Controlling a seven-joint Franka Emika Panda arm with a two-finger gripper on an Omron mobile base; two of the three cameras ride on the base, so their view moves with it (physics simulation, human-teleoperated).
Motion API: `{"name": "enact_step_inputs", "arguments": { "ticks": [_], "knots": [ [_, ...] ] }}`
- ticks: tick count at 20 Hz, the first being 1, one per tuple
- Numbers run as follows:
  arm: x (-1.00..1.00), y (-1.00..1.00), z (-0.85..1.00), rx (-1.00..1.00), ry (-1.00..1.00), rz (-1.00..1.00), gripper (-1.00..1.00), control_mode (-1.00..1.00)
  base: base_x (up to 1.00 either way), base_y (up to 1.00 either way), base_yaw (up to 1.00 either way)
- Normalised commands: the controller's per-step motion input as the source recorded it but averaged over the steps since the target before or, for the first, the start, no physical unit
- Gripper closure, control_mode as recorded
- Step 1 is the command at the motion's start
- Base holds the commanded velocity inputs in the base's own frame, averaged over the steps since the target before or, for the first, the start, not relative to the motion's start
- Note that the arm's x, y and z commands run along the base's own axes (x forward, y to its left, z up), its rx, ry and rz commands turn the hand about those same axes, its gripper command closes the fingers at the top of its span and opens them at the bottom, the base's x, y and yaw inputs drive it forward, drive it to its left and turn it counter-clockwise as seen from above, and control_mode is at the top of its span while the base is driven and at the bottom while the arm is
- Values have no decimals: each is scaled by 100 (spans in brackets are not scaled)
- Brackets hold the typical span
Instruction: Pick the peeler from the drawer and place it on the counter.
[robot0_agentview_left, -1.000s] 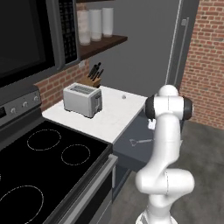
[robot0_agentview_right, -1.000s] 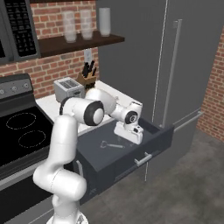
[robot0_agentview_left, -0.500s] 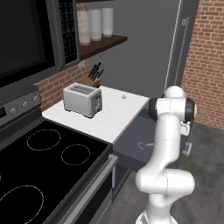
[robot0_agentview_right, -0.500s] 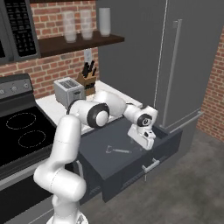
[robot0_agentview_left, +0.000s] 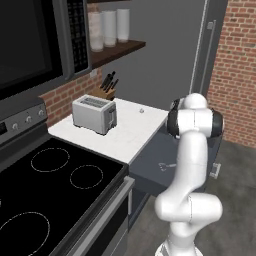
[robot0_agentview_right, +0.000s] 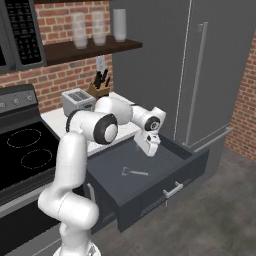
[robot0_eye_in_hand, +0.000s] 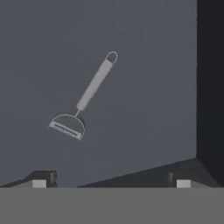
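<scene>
Change: since a second ago the gripper (robot0_agentview_right: 148, 150) has swung from the drawer's front part toward its back wall and now hangs over the back of the cavity; the peeler has not shifted.
Peeler: the peeler (robot0_eye_in_hand: 85, 97) lies flat on the drawer floor, near the middle, clear of every wall; in the right base view (robot0_agentview_right: 133, 172) it sits forward of the gripper, toward the drawer front.
Handling: judged light, stiff and thin, bare metal likely to slip; lying flat, it leaves little height to pinch.
Hold: the straight handle looks the best place, mid-length, with the jaws set across it; the looped blade head is wider and uneven.
Jaws: spread wide and empty, the two fingertips (robot0_eye_in_hand: 39, 180) showing far apart in the hand view, with the peeler above and between them.
Drawer: the drawer (robot0_agentview_right: 165, 192) is pulled well out, its floor bare apart from the peeler.
Bench: the bench (robot0_agentview_left: 131, 131), the white counter, lies just behind and above the drawer, with open surface beside the toaster (robot0_agentview_left: 94, 114) and knife block (robot0_agentview_left: 106, 89).
Next: probably bring the hand back over the handle, then descend.
</scene>
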Motion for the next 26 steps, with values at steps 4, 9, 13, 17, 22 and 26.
{"name": "enact_step_inputs", "arguments": {
  "ticks": [4,9,13,17,22,26],
  "knots": [
    [11,39,-98,-33,28,-28,-100,-100,0,0,0],
    [16,4,-88,-22,14,-26,-100,-100,0,0,0],
    [30,-12,-40,-3,2,-18,-100,-100,0,0,0],
    [32,-25,-41,0,2,-13,-100,-100,0,0,0],
    [28,-10,-48,0,0,-5,-100,-100,0,0,0],
    [29,-4,-36,0,0,0,-100,-100,0,0,0]
  ]
}}
